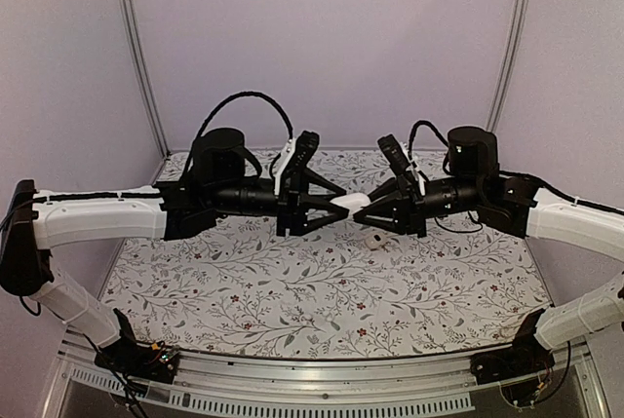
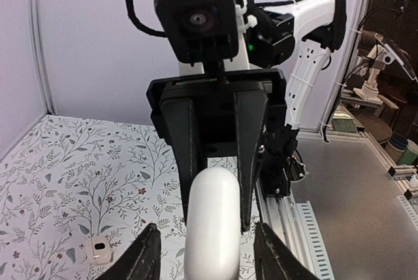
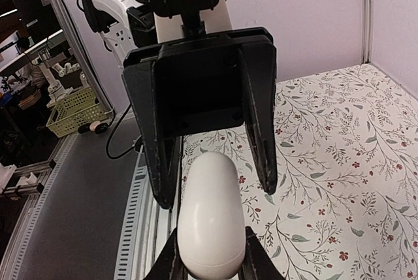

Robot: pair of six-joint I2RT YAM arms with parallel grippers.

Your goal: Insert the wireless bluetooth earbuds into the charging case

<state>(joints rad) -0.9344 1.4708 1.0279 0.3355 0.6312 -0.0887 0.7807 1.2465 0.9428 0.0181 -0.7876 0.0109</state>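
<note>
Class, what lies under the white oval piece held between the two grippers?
A floral tablecloth, with a small white earbud lying nearly below. The white oval piece hides part of the cloth beneath it.

The charging case, 1 glossy white oval lump, hangs level in mid-air. An earbud, white and dark-spotted, lies on the table just near-right.

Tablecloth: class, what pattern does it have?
Tablecloth: grey leafy sprigs, small red flowers on white; clearest in right wrist view.
</note>
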